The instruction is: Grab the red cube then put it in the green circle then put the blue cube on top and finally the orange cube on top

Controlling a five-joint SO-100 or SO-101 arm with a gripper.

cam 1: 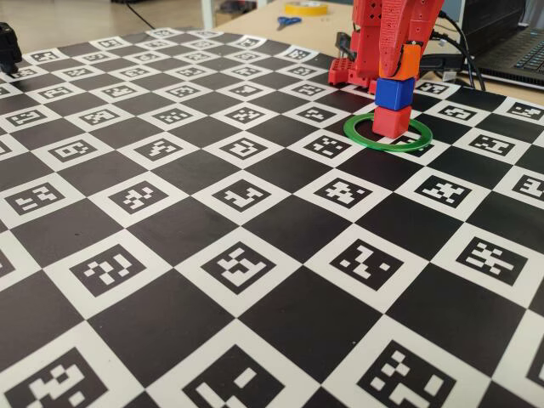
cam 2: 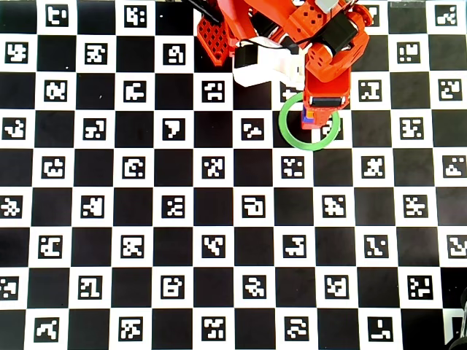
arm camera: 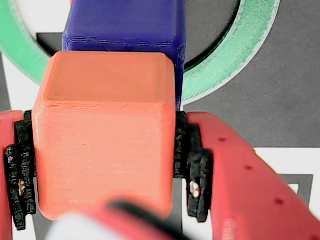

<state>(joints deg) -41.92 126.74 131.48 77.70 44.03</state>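
Stack status: the small matte red plastic cube [cam 1: 392, 121] sits on the checkerboard marker mat [cam 1: 195, 255] inside the thin flat green ring [cam 1: 357, 136], toward the mat's far right corner in the fixed view. The matte deep-blue plastic cube [cam 1: 394, 91] rests squarely on top of it. Two of three placements look done.

Gripper [arm camera: 105, 150]: clamped on the small bright orange plastic cube [arm camera: 105, 135]. In the wrist view the black-padded fingers [arm camera: 192, 170] press the cube's left and right faces, with no gap visible on either side.

Key relation: the orange cube lies directly over the blue cube, offset slightly. In the fixed view the orange cube [cam 1: 410, 59] sits at the blue cube's upper right edge and appears tilted with the fingers rather than level. Whether its underside already touches the blue top face, I cannot tell; the two appear touching or just apart. In the wrist view the blue cube [arm camera: 125, 22] shows beyond the orange one, shifted right of its centre.

In the overhead view the arm covers the stack; only a sliver of cube shows inside the green ring [cam 2: 288, 131] near the mat's top edge.

Judgement: final placement step in hand. The next move calls for levelling and centring the orange cube before release. Risk: releasing while offset or tilted could tip it off or nudge the blue cube.
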